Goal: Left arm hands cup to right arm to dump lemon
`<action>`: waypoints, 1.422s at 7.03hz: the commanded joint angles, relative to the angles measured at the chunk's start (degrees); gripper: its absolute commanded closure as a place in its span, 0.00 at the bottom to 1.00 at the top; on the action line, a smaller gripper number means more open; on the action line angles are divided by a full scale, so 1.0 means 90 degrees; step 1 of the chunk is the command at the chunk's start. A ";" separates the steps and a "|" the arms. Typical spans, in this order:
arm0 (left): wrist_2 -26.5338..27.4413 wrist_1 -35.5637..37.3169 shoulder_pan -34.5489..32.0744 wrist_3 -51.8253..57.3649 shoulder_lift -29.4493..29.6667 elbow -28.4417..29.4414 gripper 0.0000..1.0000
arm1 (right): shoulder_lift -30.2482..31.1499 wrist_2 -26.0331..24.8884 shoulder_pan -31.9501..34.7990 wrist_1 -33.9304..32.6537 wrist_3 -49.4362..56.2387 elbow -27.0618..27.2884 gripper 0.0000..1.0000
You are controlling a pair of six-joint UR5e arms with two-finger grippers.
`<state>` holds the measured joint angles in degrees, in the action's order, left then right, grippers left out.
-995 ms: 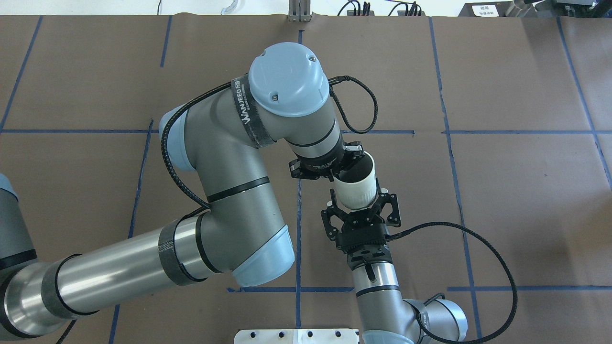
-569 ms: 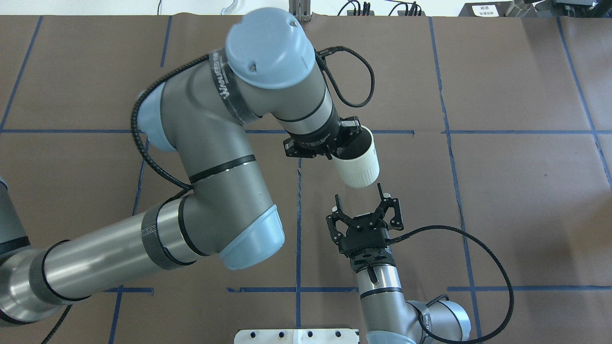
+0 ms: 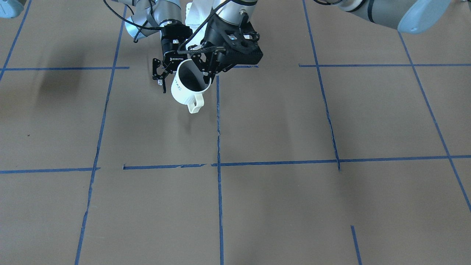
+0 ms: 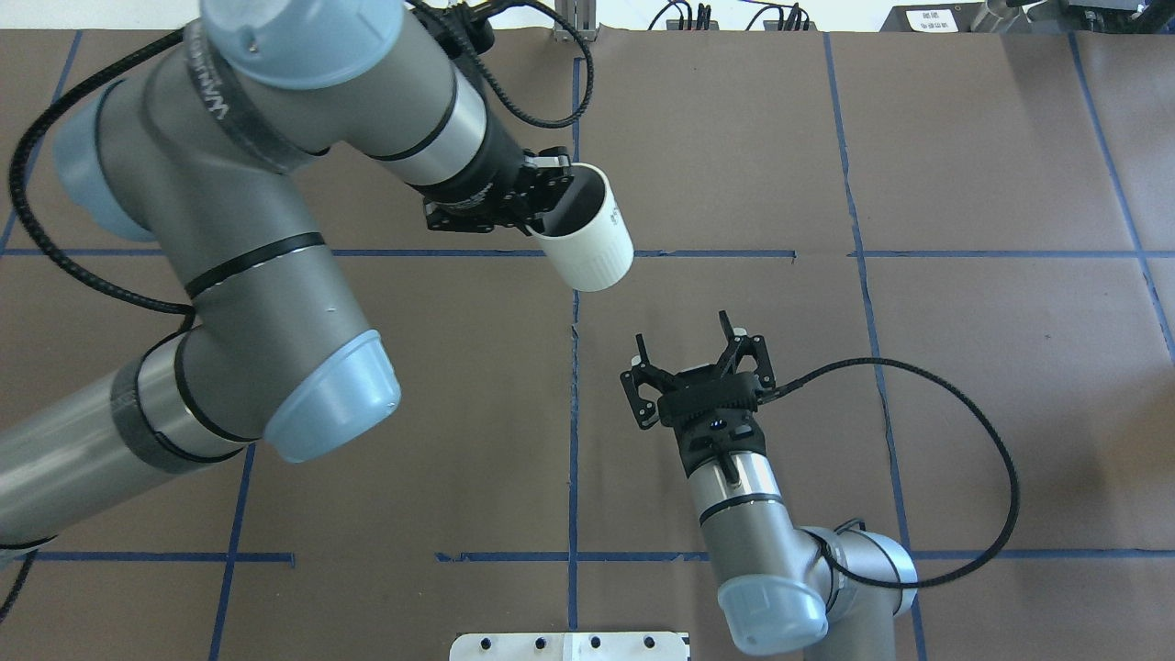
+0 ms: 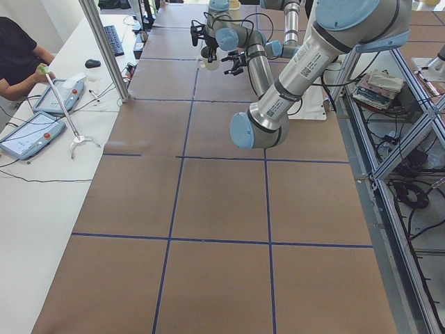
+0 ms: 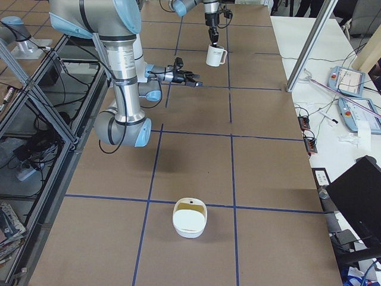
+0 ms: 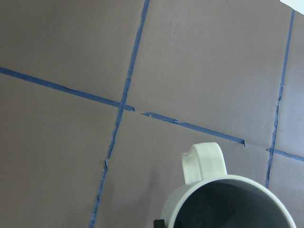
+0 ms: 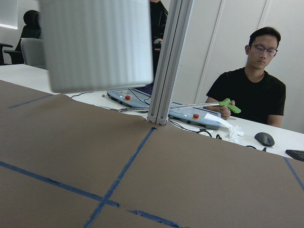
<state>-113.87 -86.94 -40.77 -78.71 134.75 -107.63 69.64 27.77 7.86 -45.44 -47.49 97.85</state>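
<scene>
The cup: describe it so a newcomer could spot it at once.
In the overhead view, follow the big left arm to its fingers. The cup hangs from them: a white ribbed mug with a grey inside, the only thing held aloft.

**A:** Cup status?
**B:** The white ribbed cup (image 4: 589, 240) is hanging above the table (image 4: 964, 386), mouth facing up, handle pointing to the far side. The left gripper (image 4: 543, 204) is pinching its rim.
**A:** Right gripper?
**B:** The right gripper (image 4: 684, 341) is sitting apart from the cup, fingers spread, holding nothing.
</scene>
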 commanded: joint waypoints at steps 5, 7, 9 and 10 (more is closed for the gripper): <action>-0.1292 -0.2381 -0.2217 0.4711 -0.4262 -0.0123 1.00 | 0.1910 0.7433 0.4514 -0.0911 0.0042 0.1841 0.00; -0.1254 -0.4110 -0.2296 0.4704 -0.5573 0.0054 1.00 | 0.1871 1.0137 0.6530 -0.1948 0.0798 0.1852 0.00; -0.0623 -0.4983 -0.2248 0.3510 -0.5822 0.0550 1.00 | 0.2017 1.1179 0.7522 -0.3099 0.1981 0.2017 0.00; -0.0541 -0.5297 -0.2247 0.3444 -0.5812 0.0795 1.00 | 0.2530 1.1182 0.7554 -0.3405 0.2547 0.2192 0.00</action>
<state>-120.89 -130.20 -61.10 -44.32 82.81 -103.32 88.51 126.18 73.62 -71.57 -30.90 115.98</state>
